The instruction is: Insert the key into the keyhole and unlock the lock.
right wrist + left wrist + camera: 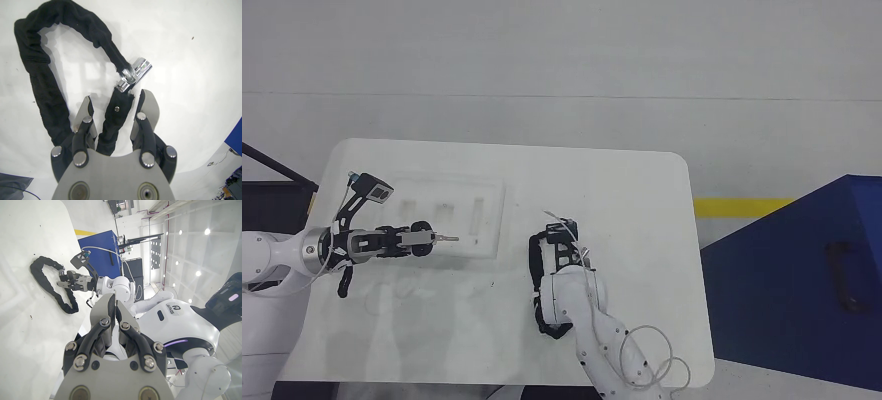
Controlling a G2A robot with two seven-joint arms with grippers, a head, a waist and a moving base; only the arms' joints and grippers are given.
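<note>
Black-sleeved chain lock (37,75), chrome cylinder (140,68); right jaws spread astride it, left jaws pinching key (114,295).

Buries most of the chain lock (534,258) under the right arm, centre of the top view. Reduces the key (114,295) to a thin sliver between pressed fingertips of the left gripper (115,303), teeth too small to tell. Hides the chain lock's lower stretch beneath the right gripper (116,95), bottom centre.

Bright, even overhead light. Ceiling lamps (207,231) flare at 1–3 o'clock, left wrist view. Desk (642,210) washed near-white; soft shadows. Wrist-view edges bend, fisheye.
</note>
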